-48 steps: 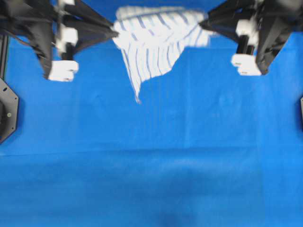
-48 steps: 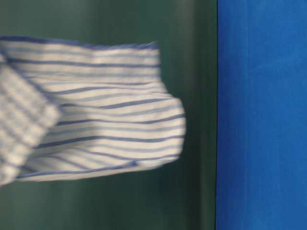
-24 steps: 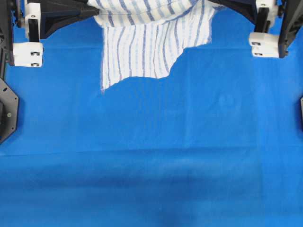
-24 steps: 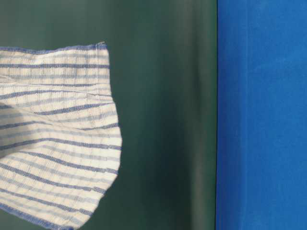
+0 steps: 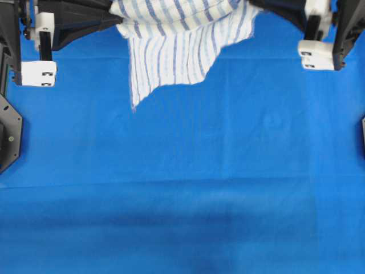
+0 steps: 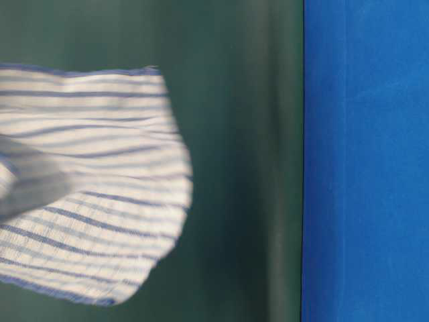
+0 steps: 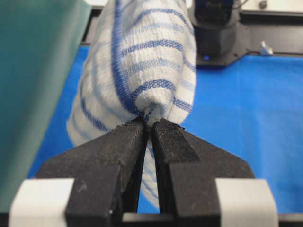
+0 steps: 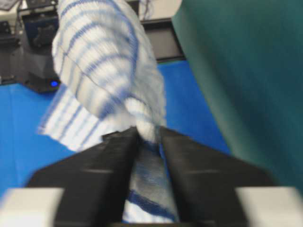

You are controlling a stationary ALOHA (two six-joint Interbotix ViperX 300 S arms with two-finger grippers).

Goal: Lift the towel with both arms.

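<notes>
Between left gripper [image 7: 150, 126] and right gripper [image 8: 147, 135] hangs the towel [image 5: 171, 51].

One small soft white towel with thin blue stripes [image 5: 171, 45] is in view. One large plain blue cloth [image 5: 182, 188] covers the tabletop. Two black robot arms with white fittings appear, the left arm [image 5: 63, 20] and the right arm [image 5: 319, 23]. Each carries one black wedge-shaped claw: one left claw [image 7: 150, 126], one right claw [image 8: 147, 135], two claws altogether.
</notes>
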